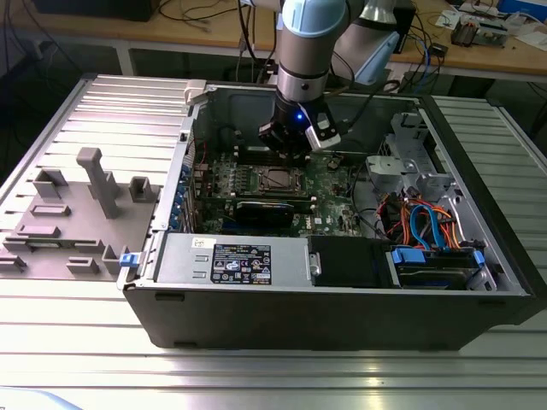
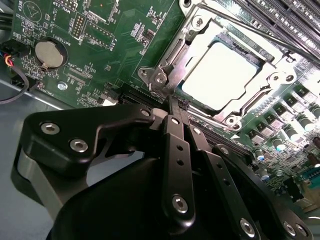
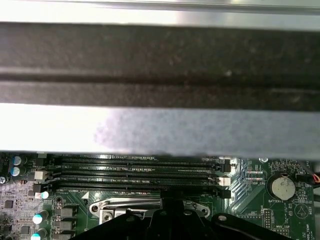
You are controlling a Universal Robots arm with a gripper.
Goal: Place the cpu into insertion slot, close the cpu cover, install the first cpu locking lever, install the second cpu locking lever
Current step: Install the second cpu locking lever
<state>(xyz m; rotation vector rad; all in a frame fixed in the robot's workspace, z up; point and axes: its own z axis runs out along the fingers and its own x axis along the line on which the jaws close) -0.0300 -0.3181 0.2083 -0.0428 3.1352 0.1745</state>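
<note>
The cpu (image 2: pixel 222 75) lies flat in the insertion slot (image 1: pixel 277 178) on the green board, its pale metal top showing through the cpu cover (image 2: pixel 186 46). The silvery cover frame lies down around the chip. A thin lever rod (image 2: pixel 250 32) runs along the socket's far side. My gripper (image 2: pixel 172 103) is shut with nothing between its black fingers, and its tip is right at the socket's near corner (image 2: pixel 159 79). In the exterior view the gripper (image 1: pixel 289 152) hangs just above the socket's back edge. In the first wrist view its tip (image 3: pixel 162 202) meets the socket frame (image 3: pixel 122 207).
Long memory slots (image 3: pixel 140 175) run beside the socket, under the case wall (image 3: pixel 160 65). A black graphics card (image 1: pixel 272 209) lies in front of the socket. A coin battery (image 2: pixel 49 54), a power supply (image 1: pixel 239 260), cabled drive bays (image 1: pixel 427 226) and grey fixtures (image 1: pixel 94 179) are nearby.
</note>
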